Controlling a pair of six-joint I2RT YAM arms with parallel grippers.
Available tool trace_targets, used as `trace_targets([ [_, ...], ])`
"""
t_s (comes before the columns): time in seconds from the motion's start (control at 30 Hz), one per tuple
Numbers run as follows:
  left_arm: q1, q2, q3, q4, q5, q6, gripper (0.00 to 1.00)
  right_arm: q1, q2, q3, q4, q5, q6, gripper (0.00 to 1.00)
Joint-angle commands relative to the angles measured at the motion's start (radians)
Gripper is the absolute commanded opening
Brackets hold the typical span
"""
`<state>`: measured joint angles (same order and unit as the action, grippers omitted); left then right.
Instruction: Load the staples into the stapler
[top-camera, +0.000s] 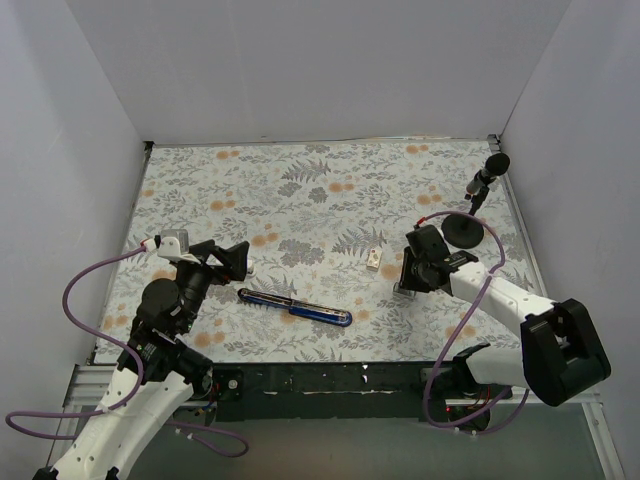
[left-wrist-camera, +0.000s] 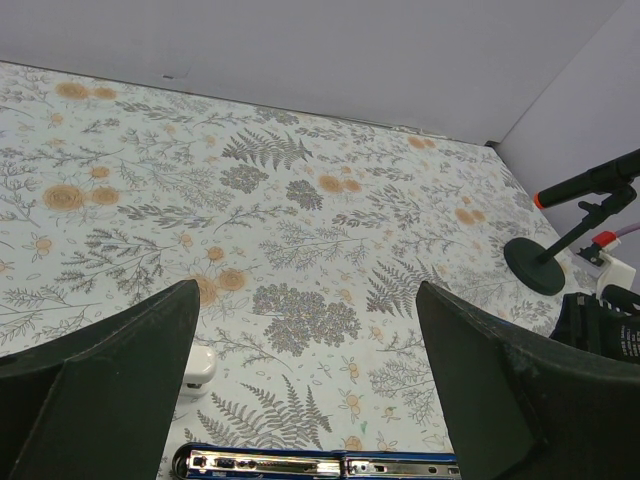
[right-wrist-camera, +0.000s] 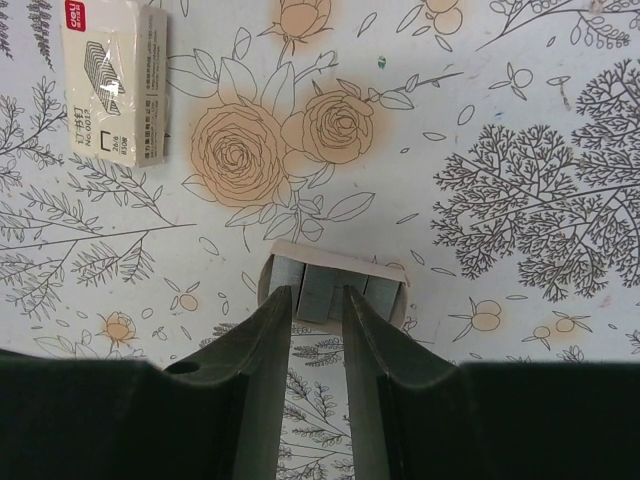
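The blue stapler (top-camera: 295, 307) lies opened flat on the floral mat at the near middle. Its silvery rail shows at the bottom of the left wrist view (left-wrist-camera: 320, 464). My left gripper (top-camera: 228, 262) is open and empty, just left of and above the stapler (left-wrist-camera: 305, 300). A small open cardboard tray (right-wrist-camera: 335, 262) holds several grey strips of staples (right-wrist-camera: 322, 290). My right gripper (right-wrist-camera: 318, 292) is narrowed around one middle strip, its fingers close against the strip's sides. In the top view this gripper (top-camera: 405, 283) is low over the mat, right of the stapler.
A white staple box (right-wrist-camera: 115, 85) with a red label lies near the right gripper and also shows in the top view (top-camera: 375, 259). A black microphone stand (top-camera: 465, 230) stands at the back right (left-wrist-camera: 535, 265). A small white rounded object (left-wrist-camera: 197, 368) sits beside the left finger. White walls enclose the mat.
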<state>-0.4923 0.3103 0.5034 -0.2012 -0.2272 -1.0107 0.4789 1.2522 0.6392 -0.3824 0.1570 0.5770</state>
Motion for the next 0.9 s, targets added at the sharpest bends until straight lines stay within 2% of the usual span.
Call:
trace_targets([
  [0.0, 0.008, -0.008, -0.005, 0.011, 0.005, 0.004, 0.91, -0.01, 0.013, -0.015, 0.04, -0.005, 0.004, 0.34],
  [0.5, 0.008, -0.01, -0.005, 0.008, 0.008, 0.004, 0.91, -0.017, 0.036, -0.027, 0.033, -0.001, -0.009, 0.28],
  [0.87, 0.009, -0.01, -0.003, 0.008, 0.008, 0.004, 0.91, -0.017, 0.009, 0.004, -0.016, 0.03, -0.039, 0.15],
])
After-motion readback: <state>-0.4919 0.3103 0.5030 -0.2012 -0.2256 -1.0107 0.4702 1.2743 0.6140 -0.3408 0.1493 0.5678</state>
